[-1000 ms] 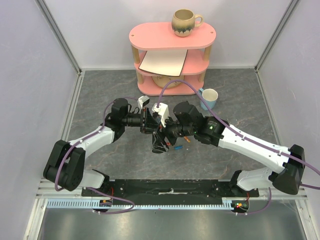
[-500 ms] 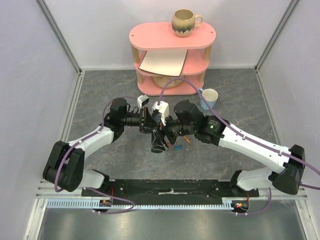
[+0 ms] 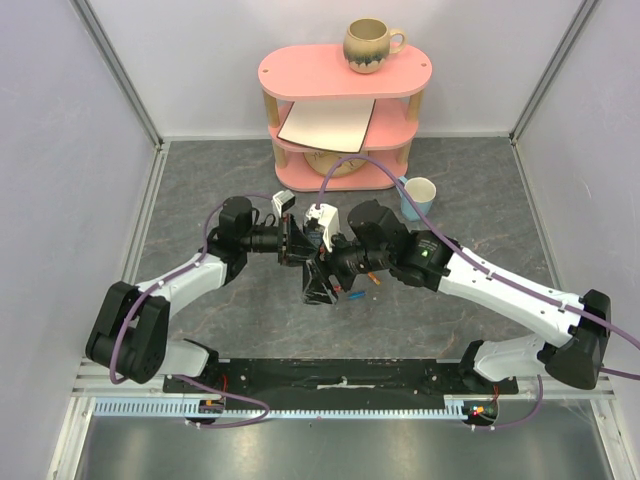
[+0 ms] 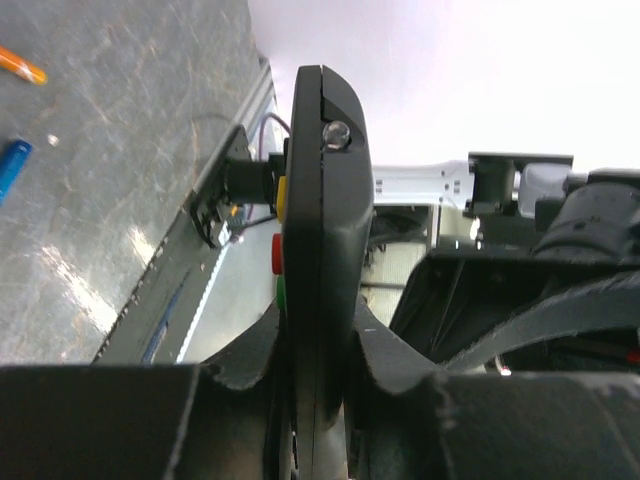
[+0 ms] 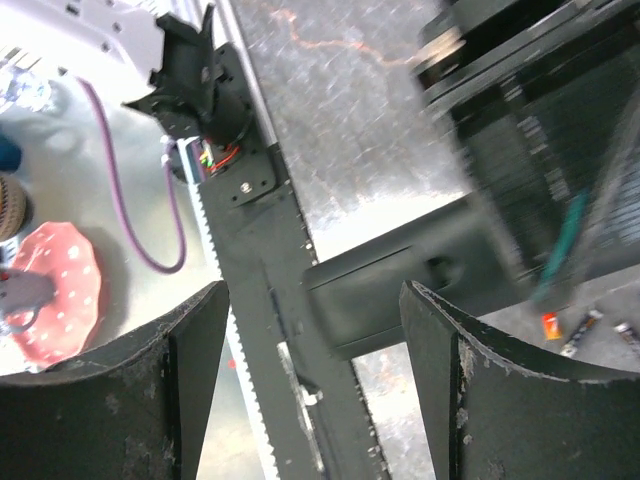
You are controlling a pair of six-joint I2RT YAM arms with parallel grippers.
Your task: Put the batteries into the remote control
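The remote control point(image 4: 320, 200) is a slim black bar seen edge-on, with yellow, red and green buttons on its left side. My left gripper point(image 4: 318, 340) is shut on it and holds it off the table point(image 3: 200, 210). From above, the remote control point(image 3: 318, 282) hangs between both arms. My right gripper point(image 5: 312, 300) is open, and the remote control's point(image 5: 400, 290) rear end lies beyond its spread fingers without touching them. A blue battery point(image 3: 352, 294) and an orange battery point(image 3: 375, 281) lie on the table beside the arms. Small batteries point(image 5: 582, 330) also show at the right wrist view's lower right.
A pink shelf point(image 3: 345, 70) stands at the back, with a mug point(image 3: 370, 45) on top and a white sheet point(image 3: 325, 125) on its middle level. A light-blue cup point(image 3: 420, 195) sits right of it. The black base rail point(image 3: 340, 375) runs along the near edge.
The right gripper has hardly moved. The left gripper's hold on it is unchanged.
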